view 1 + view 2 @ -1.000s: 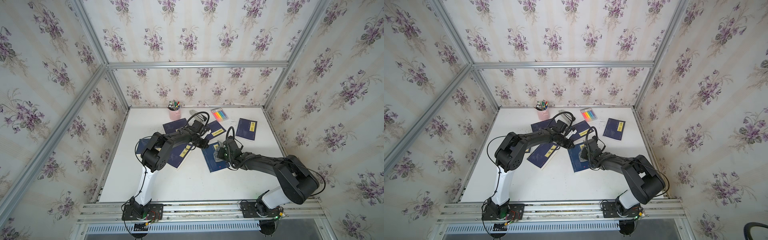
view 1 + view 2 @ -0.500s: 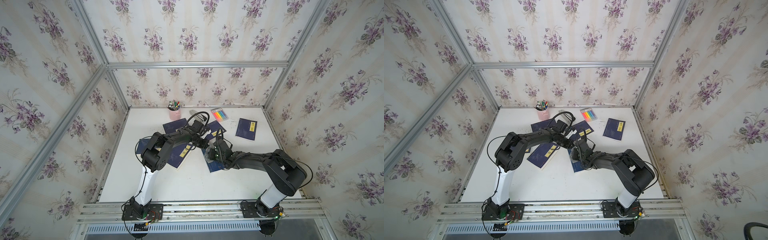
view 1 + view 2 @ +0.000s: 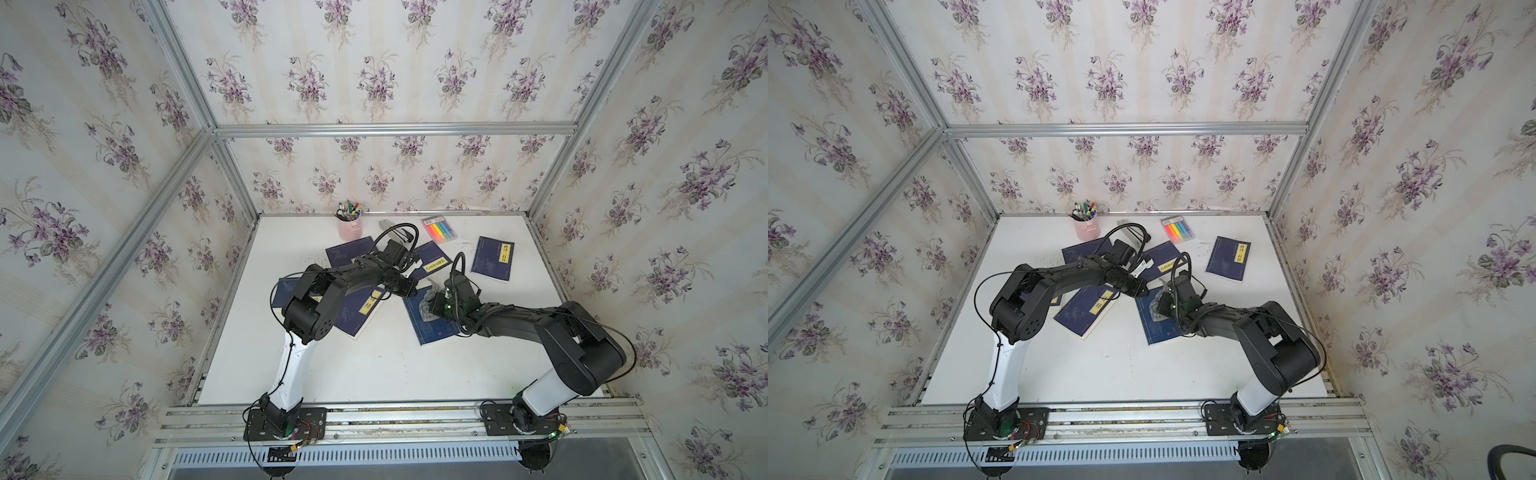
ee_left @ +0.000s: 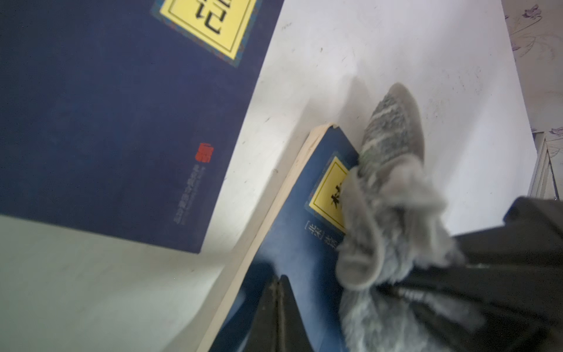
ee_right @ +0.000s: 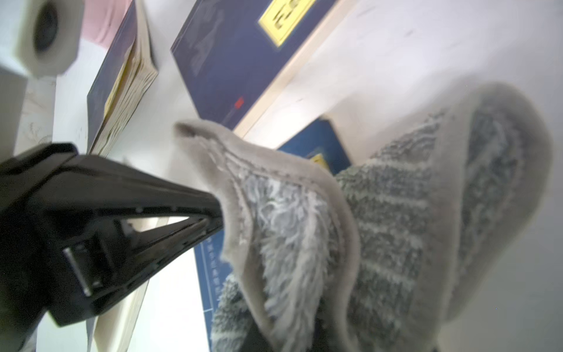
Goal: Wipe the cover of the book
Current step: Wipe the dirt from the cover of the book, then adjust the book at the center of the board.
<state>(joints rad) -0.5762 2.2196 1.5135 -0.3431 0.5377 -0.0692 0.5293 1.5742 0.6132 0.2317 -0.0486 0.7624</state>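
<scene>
The blue book (image 3: 434, 328) (image 3: 1163, 328) lies mid-table with a yellow title label (image 4: 330, 192). My left gripper (image 3: 409, 289) (image 3: 1140, 289) is shut and empty, its tips (image 4: 280, 279) pressed on the cover near the book's far corner. My right gripper (image 3: 436, 305) (image 3: 1165, 305) is shut on a fluffy grey cloth (image 4: 390, 207) (image 5: 365, 228). The cloth rests on the far half of the cover and hides part of the label. In the right wrist view the cloth hides the right fingers, and the left gripper (image 5: 213, 213) shows beside it.
Other dark blue books lie around: one to the left (image 3: 361, 309), one behind (image 3: 432, 259), one at the right (image 3: 492, 257). A pink pen cup (image 3: 349, 226) and a pack of highlighters (image 3: 439, 228) stand at the back. Walls enclose three sides.
The right gripper swept the cloth leftward across the cover, then came partly back to the right. The left gripper has stayed pressed on the book.
</scene>
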